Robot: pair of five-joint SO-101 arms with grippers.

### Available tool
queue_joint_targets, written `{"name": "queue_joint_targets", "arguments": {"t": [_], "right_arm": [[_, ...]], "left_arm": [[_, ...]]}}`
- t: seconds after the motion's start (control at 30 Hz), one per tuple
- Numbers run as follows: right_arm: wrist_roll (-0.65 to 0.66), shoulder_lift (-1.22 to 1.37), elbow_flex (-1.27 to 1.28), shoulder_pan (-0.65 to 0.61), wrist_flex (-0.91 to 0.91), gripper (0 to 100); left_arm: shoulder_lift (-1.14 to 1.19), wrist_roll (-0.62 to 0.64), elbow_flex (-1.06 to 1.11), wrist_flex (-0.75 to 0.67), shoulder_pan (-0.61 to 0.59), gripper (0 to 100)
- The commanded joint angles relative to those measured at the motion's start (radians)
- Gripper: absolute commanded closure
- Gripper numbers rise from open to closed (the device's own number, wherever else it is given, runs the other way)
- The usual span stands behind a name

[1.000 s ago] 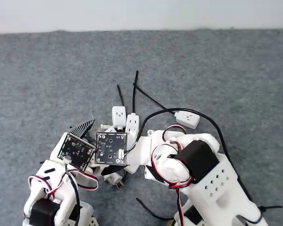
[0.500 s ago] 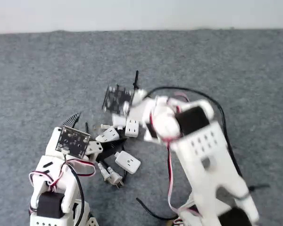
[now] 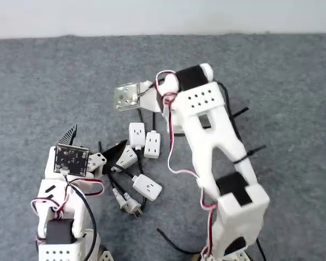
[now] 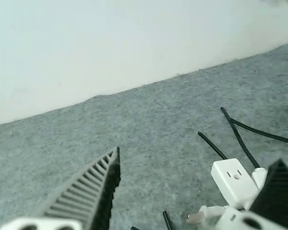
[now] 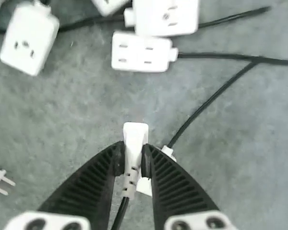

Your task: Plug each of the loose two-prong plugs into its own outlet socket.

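Plug [image 5: 134, 138], white, cord trailing back between the fingers: we record it pinched in the right gripper [image 5: 133, 149], jaws pressed onto its two flanks. Its body runs in line with the fingers, nose pointing ahead, and we cannot make out the prongs. Ahead of that nose, across a stretch of bare carpet [image 5: 62, 105], lies the nearest socket block [image 5: 144, 51], slotted face up, its long axis crosswise to the plug's. A second socket block [image 5: 165, 17] sits just beyond it, and a third socket block [image 5: 26, 36] lies off to one side. We judge the coming move turns on the other socket, partly hidden by the right finger: the plug has to be carried sideways to it and its prongs squared to the slots. Left gripper [image 4: 197, 160]: jaws spread wide, holding nothing, a square socket [image 4: 233, 179] lying between them, close to one finger. From above, we place the left arm nearer the cluster. A loose plug [image 3: 130, 204] lies unplugged on the carpet beside it.
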Motion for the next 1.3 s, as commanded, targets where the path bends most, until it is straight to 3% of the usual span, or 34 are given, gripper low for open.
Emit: {"name": "queue_joint_targets", "arguments": {"t": [0.0, 0.2, 0.6, 0.8, 1.27], "right_arm": [[0.100, 0.076, -0.068, 0.045, 0.042, 99.1], [0.186, 0.114, -0.068, 0.120, 0.042, 99.1], [0.506, 0.124, -0.068, 0.387, 0.038, 99.1], [0.651, 0.199, -0.074, 0.444, 0.028, 99.1], [0.643, 0.372, -0.071, 0.418, -0.065, 99.0]], "left_arm": [[-0.003, 0.014, 0.002, -0.051, -0.006, 56], [-0.003, 0.012, 0.005, -0.051, -0.006, 56], [-0.003, -0.031, 0.016, -0.052, 0.000, 56], [-0.003, -0.031, 0.019, -0.064, 0.000, 56], [-0.003, -0.031, 0.019, -0.064, 0.002, 56]]}}
